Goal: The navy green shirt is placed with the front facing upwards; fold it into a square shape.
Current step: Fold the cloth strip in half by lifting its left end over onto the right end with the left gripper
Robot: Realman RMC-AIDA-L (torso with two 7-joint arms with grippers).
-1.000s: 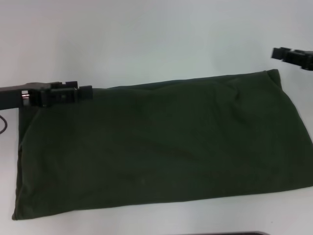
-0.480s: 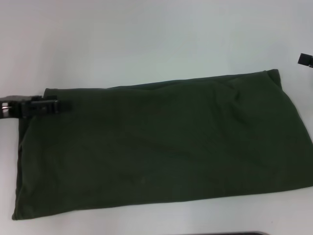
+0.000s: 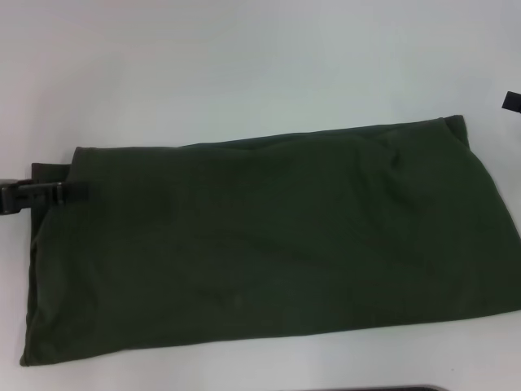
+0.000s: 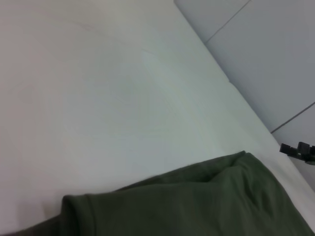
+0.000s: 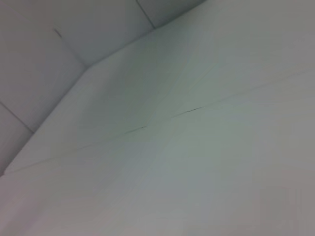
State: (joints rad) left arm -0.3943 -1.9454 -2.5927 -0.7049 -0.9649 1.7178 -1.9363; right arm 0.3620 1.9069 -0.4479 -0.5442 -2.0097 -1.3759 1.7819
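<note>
The navy green shirt [image 3: 269, 236] lies flat on the white table as a long folded rectangle, plain green side up, with no lettering showing. Its far edge and one folded corner also show in the left wrist view [image 4: 197, 201]. My left gripper [image 3: 77, 193] sits low at the shirt's left edge, just over the cloth near the far-left corner. Only a sliver of my right gripper [image 3: 513, 101] shows at the right border, off the shirt and beyond its far-right corner. The right gripper [image 4: 298, 149] is also seen small in the left wrist view.
The white table [image 3: 244, 65] stretches bare behind the shirt. The shirt's right end runs to the picture's border. A dark strip [image 3: 383, 388] shows at the near edge. The right wrist view holds only the table surface [image 5: 197, 147] and grey wall panels.
My left gripper has drawn back leftward and lower, uncovering the shirt's far-left corner. My right gripper has slid off to the right, almost out of view. The shirt has not moved.
</note>
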